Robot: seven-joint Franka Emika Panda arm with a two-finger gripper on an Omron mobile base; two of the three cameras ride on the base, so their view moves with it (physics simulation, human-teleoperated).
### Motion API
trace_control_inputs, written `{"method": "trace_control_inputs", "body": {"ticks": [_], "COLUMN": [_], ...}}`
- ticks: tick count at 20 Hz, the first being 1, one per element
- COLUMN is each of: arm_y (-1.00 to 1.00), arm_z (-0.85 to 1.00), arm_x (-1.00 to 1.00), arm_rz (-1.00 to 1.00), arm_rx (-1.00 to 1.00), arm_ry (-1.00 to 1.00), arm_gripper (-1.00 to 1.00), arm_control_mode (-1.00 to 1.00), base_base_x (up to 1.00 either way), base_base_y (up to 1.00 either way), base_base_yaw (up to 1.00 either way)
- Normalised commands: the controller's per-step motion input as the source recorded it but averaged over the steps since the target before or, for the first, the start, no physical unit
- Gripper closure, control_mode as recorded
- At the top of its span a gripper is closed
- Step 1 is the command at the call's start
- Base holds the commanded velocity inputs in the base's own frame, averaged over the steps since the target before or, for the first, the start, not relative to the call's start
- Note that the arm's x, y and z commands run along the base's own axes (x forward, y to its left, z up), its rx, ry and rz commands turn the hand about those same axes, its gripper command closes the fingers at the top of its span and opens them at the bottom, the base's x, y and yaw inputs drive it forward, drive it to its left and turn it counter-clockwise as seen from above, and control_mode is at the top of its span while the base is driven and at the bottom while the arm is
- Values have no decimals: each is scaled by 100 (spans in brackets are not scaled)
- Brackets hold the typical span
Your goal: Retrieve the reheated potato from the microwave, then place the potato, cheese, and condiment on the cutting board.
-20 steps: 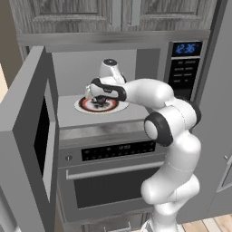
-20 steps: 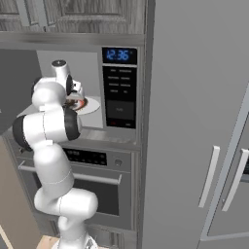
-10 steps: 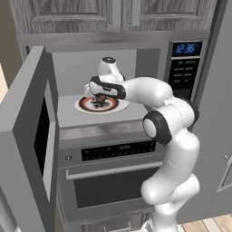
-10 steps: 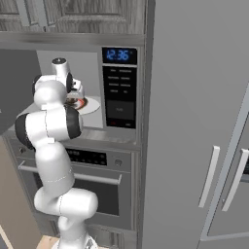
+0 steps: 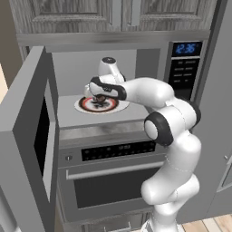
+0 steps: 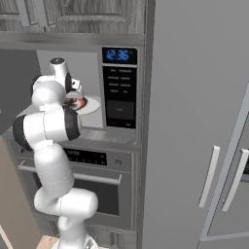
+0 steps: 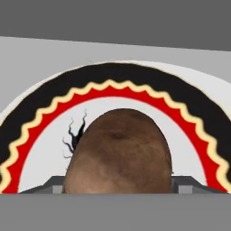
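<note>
The microwave (image 5: 183, 68) stands open, its door (image 5: 31, 136) swung out to the left. Inside it, the brown potato (image 7: 119, 153) lies on a white plate (image 7: 135, 74) with a black, red and cream rim. My gripper (image 5: 99, 97) reaches down over the plate (image 5: 114, 107). In the hand view my gripper (image 7: 116, 184) has a fingertip pressed against each side of the potato. From the right, the arm covers most of the plate (image 6: 93, 105) beside the keypad (image 6: 119, 87). The cheese, the condiment and the cutting board are out of view.
A steel oven with a bar handle (image 5: 113, 170) sits directly under the microwave. Wooden cabinets (image 5: 113, 13) hang above it. A tall steel fridge (image 6: 194, 146) with two handles stands to the right.
The jaws have narrowed from wide open onto the potato's sides. The hand has stayed at about the same height over the plate. The base and the door have not moved.
</note>
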Motion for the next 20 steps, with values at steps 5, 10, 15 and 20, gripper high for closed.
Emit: {"method": "trace_control_inputs", "body": {"ticks": [5, 10, 15, 20], "arm_y": [7, 1, -9, -17], "arm_z": [2, 18, 42, 24], "arm_x": [-43, -48, -54, -72], "arm_rz": [0, 0, 0, 1], "arm_rx": [0, 3, 10, 11], "arm_ry": [-16, -7, 0, 0], "arm_gripper": [100, 100, 100, 100], "arm_control_mode": [-100, -100, -100, -100], "base_base_x": [0, 0, 0, 0], "base_base_y": [0, 0, 0, 0], "base_base_yaw": [0, 0, 0, 0]}}
